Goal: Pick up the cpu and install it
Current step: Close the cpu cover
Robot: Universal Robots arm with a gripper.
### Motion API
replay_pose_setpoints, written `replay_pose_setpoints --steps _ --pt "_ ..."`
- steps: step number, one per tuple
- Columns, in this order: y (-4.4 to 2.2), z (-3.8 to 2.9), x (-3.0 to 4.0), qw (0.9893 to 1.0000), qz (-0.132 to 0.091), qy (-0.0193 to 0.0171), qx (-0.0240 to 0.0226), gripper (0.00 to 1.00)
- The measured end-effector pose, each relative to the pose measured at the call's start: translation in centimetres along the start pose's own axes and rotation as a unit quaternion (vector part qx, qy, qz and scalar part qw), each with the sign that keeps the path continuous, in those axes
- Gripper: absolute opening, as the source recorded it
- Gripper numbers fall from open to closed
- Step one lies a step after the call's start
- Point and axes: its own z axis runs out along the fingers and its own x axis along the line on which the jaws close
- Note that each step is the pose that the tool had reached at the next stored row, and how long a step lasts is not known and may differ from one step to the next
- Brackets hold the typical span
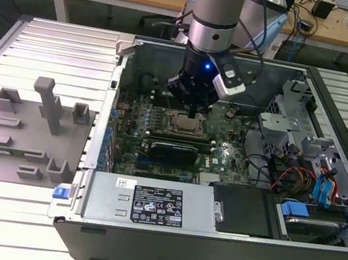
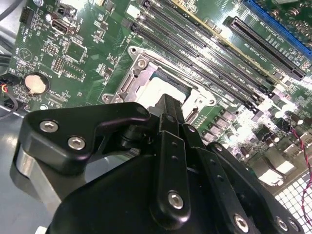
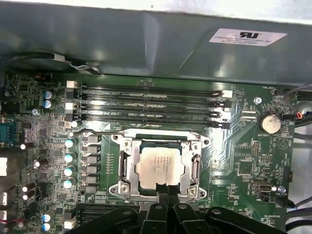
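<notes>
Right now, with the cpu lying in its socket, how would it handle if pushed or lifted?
Likely stiff: the cpu is a flat metal-topped square. Its smooth top probably slips under the hand. Seated within the socket frame, it should resist sideways pushes.

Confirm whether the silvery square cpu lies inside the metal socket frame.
Yes: the silvery square cpu sits flat within the metal socket frame.

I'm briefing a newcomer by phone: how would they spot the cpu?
Inside the open computer case, find the green motherboard and its row of long black memory slots. Beside them sits a square metal socket frame; the cpu is the flat, pale silvery square lying within it, unlike the green board and black parts around.
</notes>
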Motion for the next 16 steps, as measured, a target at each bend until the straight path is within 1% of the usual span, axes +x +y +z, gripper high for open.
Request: replay_pose_setpoints --steps 16 --pt "-0.02 -0.37 -0.01 1.0 0.0 0.0 0.0001 0.11"
